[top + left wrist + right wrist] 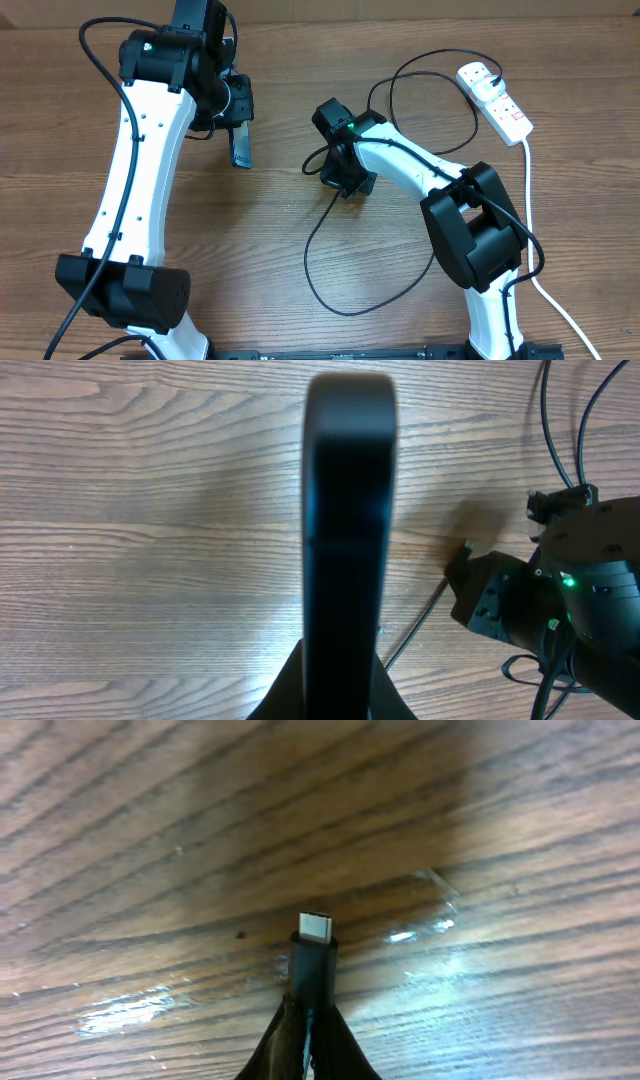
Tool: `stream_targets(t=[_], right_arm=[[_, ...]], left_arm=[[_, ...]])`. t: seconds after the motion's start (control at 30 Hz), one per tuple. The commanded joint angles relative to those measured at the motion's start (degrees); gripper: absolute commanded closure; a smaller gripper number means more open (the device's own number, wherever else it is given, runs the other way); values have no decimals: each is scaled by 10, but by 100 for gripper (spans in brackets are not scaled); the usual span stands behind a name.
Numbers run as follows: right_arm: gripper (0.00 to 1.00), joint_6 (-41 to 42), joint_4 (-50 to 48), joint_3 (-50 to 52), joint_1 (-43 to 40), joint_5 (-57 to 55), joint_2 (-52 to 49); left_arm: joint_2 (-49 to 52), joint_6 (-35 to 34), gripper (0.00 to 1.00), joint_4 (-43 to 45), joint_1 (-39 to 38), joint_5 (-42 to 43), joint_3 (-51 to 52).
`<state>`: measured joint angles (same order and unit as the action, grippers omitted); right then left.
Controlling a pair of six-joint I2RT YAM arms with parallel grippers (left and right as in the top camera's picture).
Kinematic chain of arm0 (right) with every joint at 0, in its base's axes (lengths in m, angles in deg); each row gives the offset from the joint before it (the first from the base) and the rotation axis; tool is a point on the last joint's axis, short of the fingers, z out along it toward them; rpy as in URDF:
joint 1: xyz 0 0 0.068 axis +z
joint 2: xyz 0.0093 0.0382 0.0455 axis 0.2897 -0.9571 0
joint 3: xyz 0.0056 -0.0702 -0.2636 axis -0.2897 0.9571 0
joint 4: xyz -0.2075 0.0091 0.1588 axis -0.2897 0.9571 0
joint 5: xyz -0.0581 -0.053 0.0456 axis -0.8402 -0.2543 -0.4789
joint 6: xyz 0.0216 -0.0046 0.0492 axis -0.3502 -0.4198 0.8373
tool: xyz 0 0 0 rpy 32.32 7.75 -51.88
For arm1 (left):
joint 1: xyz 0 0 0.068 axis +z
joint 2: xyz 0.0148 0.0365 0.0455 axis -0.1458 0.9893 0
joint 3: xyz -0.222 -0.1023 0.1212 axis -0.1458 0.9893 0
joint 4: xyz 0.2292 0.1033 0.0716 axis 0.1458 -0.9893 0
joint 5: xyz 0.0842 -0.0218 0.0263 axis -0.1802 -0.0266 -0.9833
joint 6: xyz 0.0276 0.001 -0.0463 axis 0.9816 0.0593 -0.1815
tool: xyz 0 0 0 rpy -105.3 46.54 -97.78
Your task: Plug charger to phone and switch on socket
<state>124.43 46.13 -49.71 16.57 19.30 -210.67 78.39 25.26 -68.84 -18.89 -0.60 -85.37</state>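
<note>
**Item 1 — phone** (241, 148): at the upper left-centre of the wooden table (290, 60). It is turned on edge, and a sliver of blue screen shows from overhead. In the left wrist view it is a dark slab seen edge-on (348, 510). The left gripper (236, 122) is clamped on it. Its lower end is clear of the wood.

**Item 2 — charger** (318, 250): a thin black cable lying in loose loops across the table's centre. The right gripper (310, 1038) is pinched on the cable just behind the connector tip (315, 927). The silver tip juts out over bare wood, and a gap separates it from the phone.

**Item 3 — socket** (497, 100): a white power strip with red switches, lying diagonally at the far right. Its thick white lead (530, 220) runs down the right edge. The black cable reaches the strip's upper end — whether a plug is seated there cannot be told.
</note>
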Motion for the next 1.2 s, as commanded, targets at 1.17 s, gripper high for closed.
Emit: stream_targets(t=[1.17], right_arm=[[96, -237, 12, -38, 76, 222, 351]], left_arm=[[-2, 69, 96, 106, 131, 708, -7]])
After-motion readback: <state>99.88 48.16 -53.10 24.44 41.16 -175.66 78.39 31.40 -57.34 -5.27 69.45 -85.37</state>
